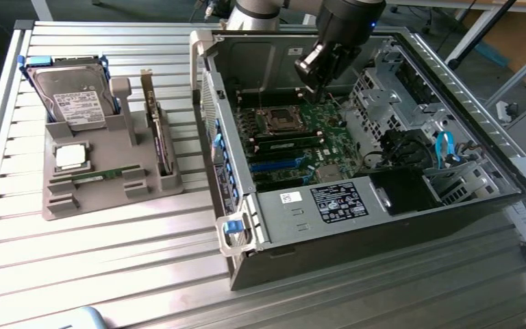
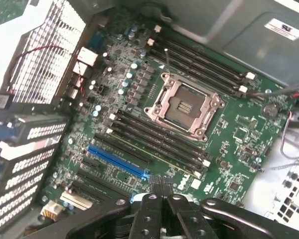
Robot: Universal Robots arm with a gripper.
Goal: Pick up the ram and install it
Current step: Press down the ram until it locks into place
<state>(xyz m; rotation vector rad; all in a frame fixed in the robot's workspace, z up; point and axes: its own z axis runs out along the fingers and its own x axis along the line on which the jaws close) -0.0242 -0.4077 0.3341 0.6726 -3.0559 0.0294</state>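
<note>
Inside the open computer case, my gripper hangs shut above the motherboard, over its far end beyond the processor socket. In the wrist view its fingertips are pressed together with nothing between them, above the board's blue slot. One ram, a thin green stick, seems to stand in a memory slot beside the socket. A second ram lies flat in the grey tray on the exterior view's left.
The tray also holds a hard drive, a silver processor chip and an upright dark expansion card. Drive cages, cables and a blue cable crowd the case's right side. The case stands on a slatted metal table.
</note>
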